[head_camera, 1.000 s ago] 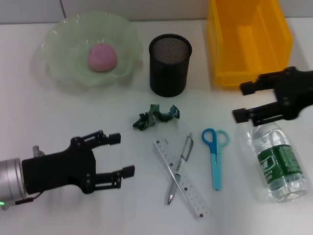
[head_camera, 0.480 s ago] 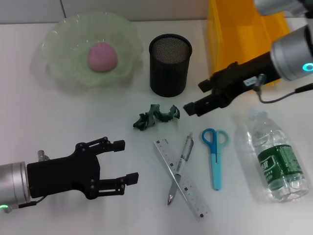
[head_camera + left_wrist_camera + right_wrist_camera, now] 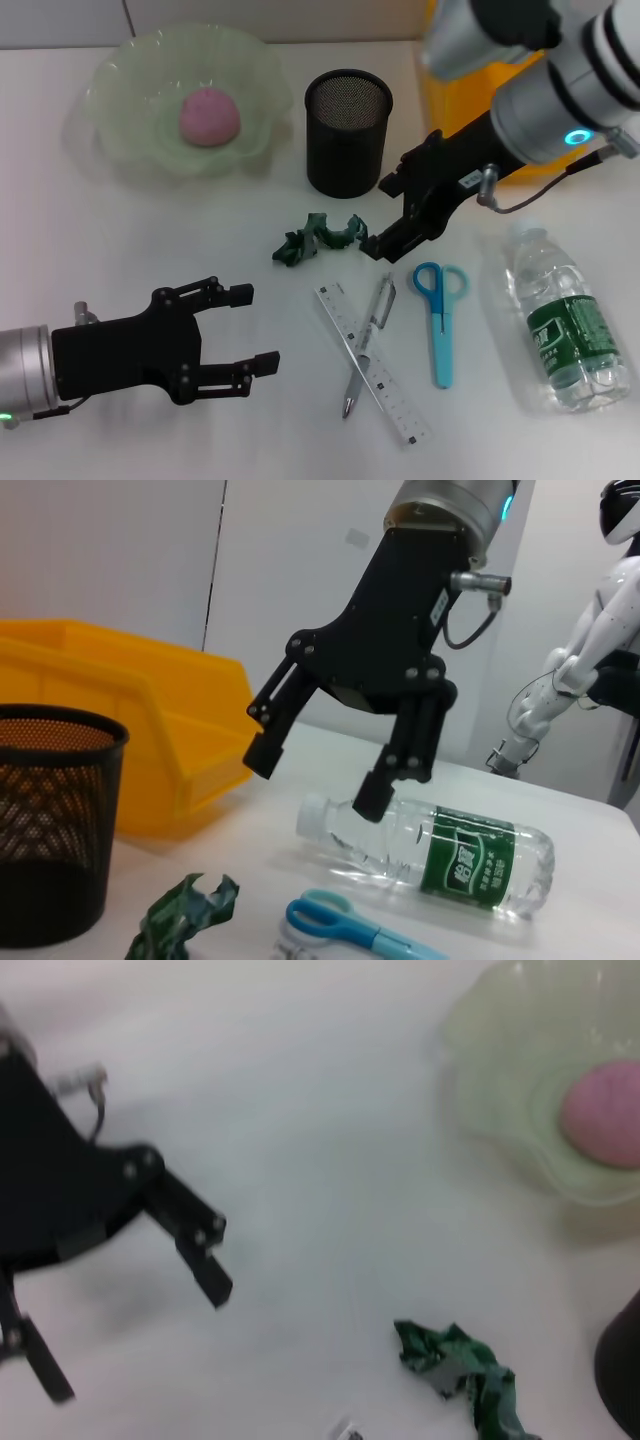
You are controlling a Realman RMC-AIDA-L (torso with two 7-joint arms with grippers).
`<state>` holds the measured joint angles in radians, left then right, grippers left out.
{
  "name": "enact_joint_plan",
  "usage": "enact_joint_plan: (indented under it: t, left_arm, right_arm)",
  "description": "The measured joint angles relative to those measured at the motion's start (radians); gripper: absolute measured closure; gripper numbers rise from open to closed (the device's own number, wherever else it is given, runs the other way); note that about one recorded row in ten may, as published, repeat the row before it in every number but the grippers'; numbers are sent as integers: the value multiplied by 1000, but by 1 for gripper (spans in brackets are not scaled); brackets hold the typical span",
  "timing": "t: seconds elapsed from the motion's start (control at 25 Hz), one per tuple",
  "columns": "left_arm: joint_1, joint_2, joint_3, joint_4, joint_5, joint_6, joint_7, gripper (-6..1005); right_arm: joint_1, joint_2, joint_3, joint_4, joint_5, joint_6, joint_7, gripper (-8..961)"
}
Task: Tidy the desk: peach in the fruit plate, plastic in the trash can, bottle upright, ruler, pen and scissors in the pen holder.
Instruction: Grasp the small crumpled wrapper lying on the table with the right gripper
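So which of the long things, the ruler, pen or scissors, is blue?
The scissors: blue handles and blades. The ruler is clear and the pen silvery.

Peach [image 3: 209, 116] sits in the fruit plate [image 3: 120, 75] at eleven o'clock; right gripper [image 3: 385, 217], jaws parted, hangs just beside the crumpled plastic [image 3: 318, 238] at centre; bottle [image 3: 565, 320] lies at four o'clock on the counter [image 3: 150, 240].

one peach [image 3: 209, 116], bottle [image 3: 565, 319], ruler [image 3: 372, 364], pen [image 3: 366, 342], scissors [image 3: 440, 313].
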<state>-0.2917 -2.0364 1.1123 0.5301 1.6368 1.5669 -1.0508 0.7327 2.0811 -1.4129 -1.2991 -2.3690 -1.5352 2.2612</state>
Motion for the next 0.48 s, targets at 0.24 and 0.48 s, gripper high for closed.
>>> enact_joint_plan:
  t: [0.24, 0.48]
  left_arm:
    - [12, 2, -6, 12, 12, 1, 0, 136]
    - [19, -5, -6, 36, 43, -5, 3, 137]
  right_arm:
    - [15, 4, -42, 16, -2, 60, 76, 135]
    - [28, 5, -93, 58, -4, 173, 143, 134]
